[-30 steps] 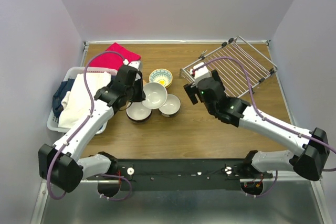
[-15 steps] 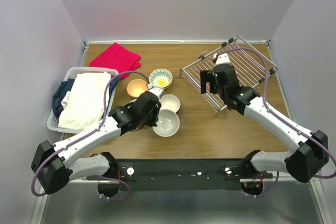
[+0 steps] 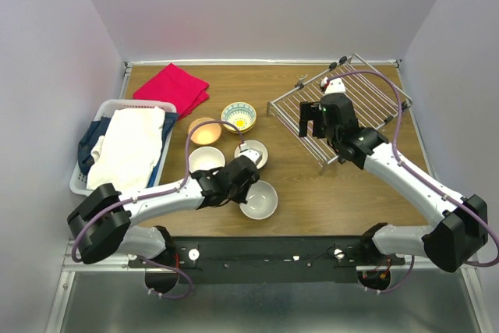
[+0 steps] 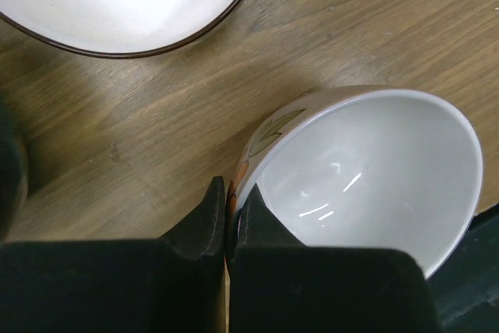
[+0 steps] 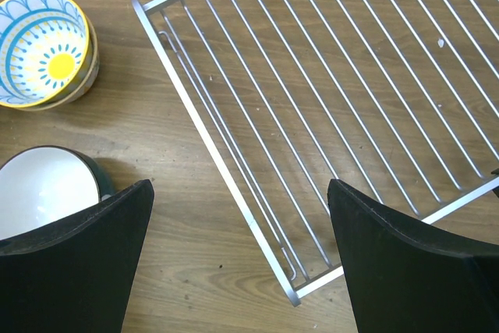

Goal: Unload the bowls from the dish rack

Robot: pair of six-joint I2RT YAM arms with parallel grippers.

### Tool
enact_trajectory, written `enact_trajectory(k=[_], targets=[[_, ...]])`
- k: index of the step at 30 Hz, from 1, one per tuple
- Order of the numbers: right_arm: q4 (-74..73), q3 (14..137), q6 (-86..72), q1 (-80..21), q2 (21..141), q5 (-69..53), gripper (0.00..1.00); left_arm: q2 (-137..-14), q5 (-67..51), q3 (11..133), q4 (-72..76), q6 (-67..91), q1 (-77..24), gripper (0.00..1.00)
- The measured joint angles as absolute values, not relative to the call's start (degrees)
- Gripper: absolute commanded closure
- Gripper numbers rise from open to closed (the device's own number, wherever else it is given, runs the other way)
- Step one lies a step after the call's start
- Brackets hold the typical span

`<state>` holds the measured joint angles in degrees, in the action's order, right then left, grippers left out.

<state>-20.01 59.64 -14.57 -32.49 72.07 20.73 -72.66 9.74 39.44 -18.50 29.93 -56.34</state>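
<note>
Left end effector (image 4: 231, 193) pinched shut; right end effector (image 5: 240, 193) spread wide.

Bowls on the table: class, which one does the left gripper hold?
The white bowl nearest the arm bases, apart from the others; the left gripper pinches its rim, and its outside carries a leaf motif.

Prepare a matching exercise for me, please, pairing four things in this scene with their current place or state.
Things:
1. left gripper
2. right gripper
3. blue-and-yellow bowl
4. red cloth

Place or state:
A. open, over the dish rack corner
B. at the far left corner of the table
C. shut on the rim of a white bowl
D. upright on the wood, outside the dish rack

Pairs: 1-C, 2-A, 3-D, 4-B
</note>
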Motion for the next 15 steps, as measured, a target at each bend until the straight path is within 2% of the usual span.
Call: enact_trajectory(k=[3, 4, 7, 13, 15], targets=[[-20.0, 59.6, -14.7, -32.2, 72.1, 20.7, 0.00, -74.7, 10.0, 39.0, -16.9, 30.3, -56.6, 0.85], [-20.0, 59.6, -14.8, -32.1, 72.1, 20.7, 0.00, -74.7, 10.1, 38.8, -16.2, 30.5, -56.7, 0.77], [-20.0, 59.6, -15.0, -32.1, 72.1, 20.7, 0.00, -74.8, 10.1, 37.7, -14.0, 31.4, -57.1, 0.67], [-19.8, 59.6, -15.0, -32.1, 72.2, 20.6, 0.00, -74.1, 10.2, 36.5, -12.6, 32.8, -57.1, 0.49], [-19.6, 59.6, -15.0, -31.9, 72.6, 20.4, 0.00, -72.4, 10.6, 36.4, -12.9, 33.0, -57.1, 0.47]])
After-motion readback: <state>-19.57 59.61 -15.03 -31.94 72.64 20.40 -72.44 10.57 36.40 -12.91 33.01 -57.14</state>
